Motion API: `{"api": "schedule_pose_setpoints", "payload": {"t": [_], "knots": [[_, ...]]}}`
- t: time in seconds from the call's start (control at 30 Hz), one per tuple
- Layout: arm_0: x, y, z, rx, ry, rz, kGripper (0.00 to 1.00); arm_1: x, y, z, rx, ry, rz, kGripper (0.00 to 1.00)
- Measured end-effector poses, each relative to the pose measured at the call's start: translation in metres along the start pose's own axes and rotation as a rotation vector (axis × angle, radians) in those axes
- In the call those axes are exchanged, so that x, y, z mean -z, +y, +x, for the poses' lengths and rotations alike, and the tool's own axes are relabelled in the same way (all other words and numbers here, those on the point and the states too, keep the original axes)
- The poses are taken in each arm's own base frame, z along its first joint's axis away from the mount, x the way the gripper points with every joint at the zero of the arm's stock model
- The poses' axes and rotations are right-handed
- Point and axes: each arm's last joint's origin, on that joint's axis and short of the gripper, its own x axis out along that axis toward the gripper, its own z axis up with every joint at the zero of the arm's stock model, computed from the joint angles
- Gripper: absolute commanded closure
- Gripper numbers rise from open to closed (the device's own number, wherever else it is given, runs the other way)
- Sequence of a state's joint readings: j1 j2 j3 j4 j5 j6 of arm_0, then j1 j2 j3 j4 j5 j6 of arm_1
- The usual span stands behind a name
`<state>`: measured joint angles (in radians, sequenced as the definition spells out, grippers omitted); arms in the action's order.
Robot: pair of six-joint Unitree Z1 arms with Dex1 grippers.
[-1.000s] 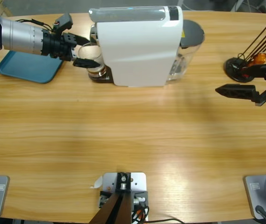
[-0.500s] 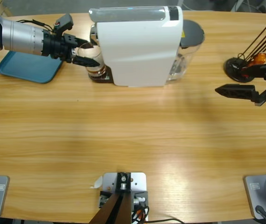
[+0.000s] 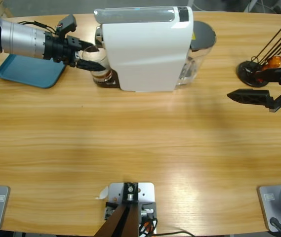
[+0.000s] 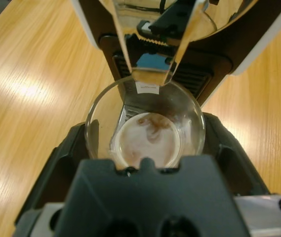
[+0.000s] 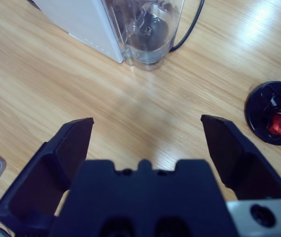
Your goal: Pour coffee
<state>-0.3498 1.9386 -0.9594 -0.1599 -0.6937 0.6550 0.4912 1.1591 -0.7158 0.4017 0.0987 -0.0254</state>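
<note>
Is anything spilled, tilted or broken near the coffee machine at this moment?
Nothing stands out. The glass tumbler stands upright under the coffee machine spout, between the left gripper jaws, with coffee inside and no spill visible around it.

White box-shaped coffee machine [image 3: 145,49] at table's [image 3: 130,143] far edge, middle; blue plastic tray [image 3: 29,71] far-left corner; black wire capsule stand [image 3: 253,72] right edge.

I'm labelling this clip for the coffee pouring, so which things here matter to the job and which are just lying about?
Job: glass with coffee, coffee machine, left end effector closed around the glass.

Lying about: blue tray, capsule stand, right end effector, open over bare table.
</note>
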Motion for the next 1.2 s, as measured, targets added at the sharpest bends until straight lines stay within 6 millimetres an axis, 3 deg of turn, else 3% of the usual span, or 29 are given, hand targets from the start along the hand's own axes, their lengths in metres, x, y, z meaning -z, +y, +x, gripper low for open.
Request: {"api": "schedule_pose_setpoints", "payload": {"t": [0.33, 0.57, 0.93, 1.2], "knots": [[0.010, 0.008, -0.025, -0.057, -0.005, -0.045, 1.000, 0.000, 0.000, 0.000, 0.000, -0.001, 0.000, 0.000], [0.020, 0.009, -0.074, -0.174, -0.019, -0.109, 1.000, 0.000, 0.000, 0.000, 0.000, -0.005, -0.001, 0.000], [0.076, 0.012, -0.150, -0.576, 0.124, -0.467, 1.000, -0.001, 0.000, 0.001, 0.000, -0.014, -0.001, 0.000], [0.090, 0.020, -0.155, -0.635, 0.111, -0.561, 1.000, -0.001, 0.000, 0.001, 0.000, -0.014, -0.001, 0.000]]}}
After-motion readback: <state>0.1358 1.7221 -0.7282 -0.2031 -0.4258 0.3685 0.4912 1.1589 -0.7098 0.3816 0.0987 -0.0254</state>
